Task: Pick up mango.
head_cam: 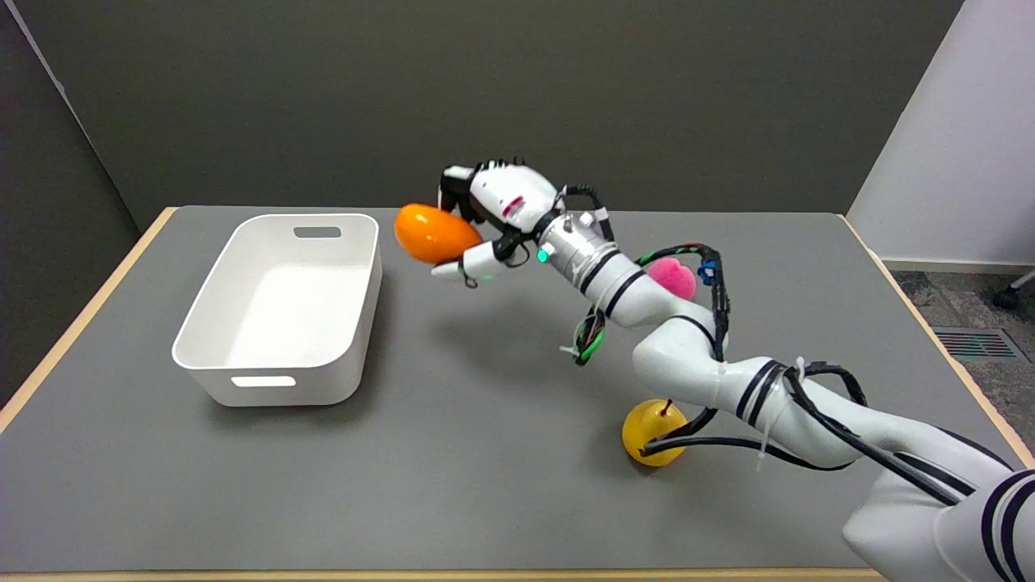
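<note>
— Mango [435,233] in the air, folks! Orange, egg-shaped, clear of the grey table [485,453] and held by the right hand [489,218].

— How is the grip?

— Black-and-white fingers [454,187] curl over the far top of the fruit, another white one [465,265] props it from below. That hand is grasping the mango, no doubt about it.

— And where does it sit against the bin?

— Just to the right of the white bin [279,311], about level with its far right corner in this view, but outside the rim. The bin has cut-out handles at both ends.

— Anything else on the table?

— A yellow fruit with a stem [651,432] rests near the front, partly behind the white arm [687,356] and its black cables. A pink object [675,277] peeks out behind the forearm, mostly hidden, so I cannot say what it is.

— Backdrop?

— Dark wall behind, a pale wooden edge around the tabletop.
</note>
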